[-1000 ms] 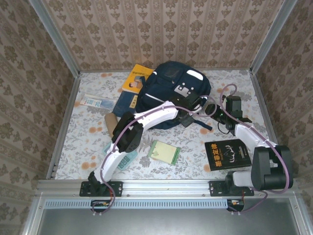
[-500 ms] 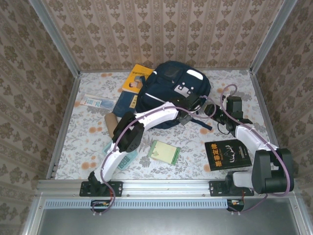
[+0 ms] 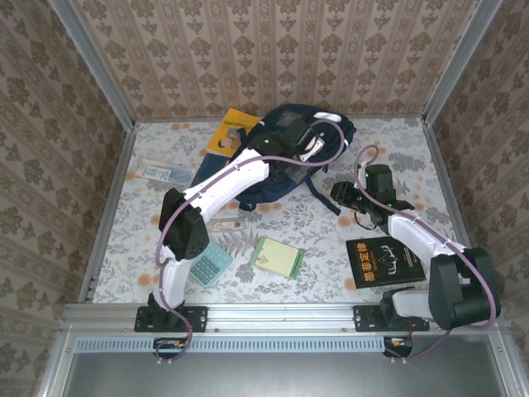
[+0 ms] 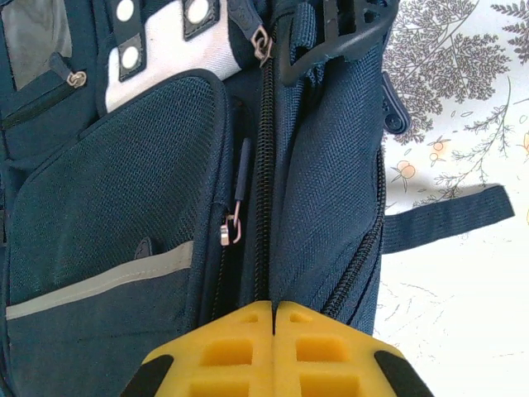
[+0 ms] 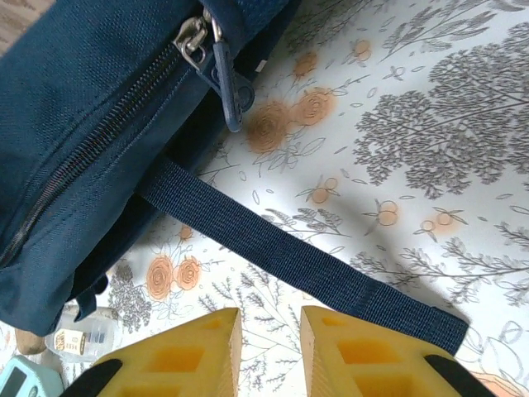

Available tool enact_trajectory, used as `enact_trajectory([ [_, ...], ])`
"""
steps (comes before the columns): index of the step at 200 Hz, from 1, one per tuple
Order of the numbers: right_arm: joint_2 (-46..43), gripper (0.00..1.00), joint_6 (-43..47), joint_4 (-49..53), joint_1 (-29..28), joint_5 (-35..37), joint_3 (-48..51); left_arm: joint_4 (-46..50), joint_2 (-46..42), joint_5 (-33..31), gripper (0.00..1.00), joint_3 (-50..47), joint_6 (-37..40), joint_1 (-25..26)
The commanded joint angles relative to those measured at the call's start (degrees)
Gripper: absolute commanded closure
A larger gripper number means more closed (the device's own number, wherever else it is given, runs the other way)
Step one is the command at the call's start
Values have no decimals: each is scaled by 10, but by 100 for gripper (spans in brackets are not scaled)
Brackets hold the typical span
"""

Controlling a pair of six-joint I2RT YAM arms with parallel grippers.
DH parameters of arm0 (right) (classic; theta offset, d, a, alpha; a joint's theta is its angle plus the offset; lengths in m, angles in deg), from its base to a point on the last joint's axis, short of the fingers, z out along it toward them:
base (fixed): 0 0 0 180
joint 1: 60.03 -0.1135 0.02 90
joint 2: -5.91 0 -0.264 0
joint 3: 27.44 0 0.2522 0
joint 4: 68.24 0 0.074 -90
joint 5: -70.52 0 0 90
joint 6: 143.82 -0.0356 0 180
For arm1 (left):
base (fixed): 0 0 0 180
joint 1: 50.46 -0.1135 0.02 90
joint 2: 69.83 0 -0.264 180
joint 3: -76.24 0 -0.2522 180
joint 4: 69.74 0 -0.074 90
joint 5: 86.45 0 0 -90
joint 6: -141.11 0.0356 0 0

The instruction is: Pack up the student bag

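Where the left rail bounds the table (image 3: pixel 132 248), one pale packet (image 3: pixel 157 172) lies close to it, and bare floral cloth runs from there to the near edge. Next come one teal calculator (image 3: pixel 211 265), then two books: an orange one (image 3: pixel 230 132) against the back wall and, far right, a black one (image 3: pixel 384 259), with one green notepad (image 3: pixel 277 256) lying between them near the front. The student bag (image 3: pixel 326 157) sits at the back centre, nearly touching the rear wall, and the open cloth in front of it reaches to the notepad. The left gripper (image 4: pixel 274 314) rests on the bag's zipper line, its yellow fingers pressed together; I cannot tell whether fabric is caught. The right gripper (image 5: pixel 270 331) hovers spread above a loose navy strap (image 5: pixel 289 256), just beside the bag's right flank. Half a second ago the bag lay flatter in much the same place. It is now bunched up, the left arm has swung up with it, and the calculator is uncovered.
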Motion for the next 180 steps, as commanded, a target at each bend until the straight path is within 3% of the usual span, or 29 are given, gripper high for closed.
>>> enact_trajectory([
  [1, 37, 74, 14, -30, -19, -6, -38, 9, -27, 14, 100, 23, -16, -5],
  [62, 113, 74, 23, -49, -37, 6, -96, 24, -23, 31, 100, 34, -32, -11],
  [180, 149, 70, 51, -28, -9, 17, -153, 39, -14, 66, 100, 62, -44, -25],
])
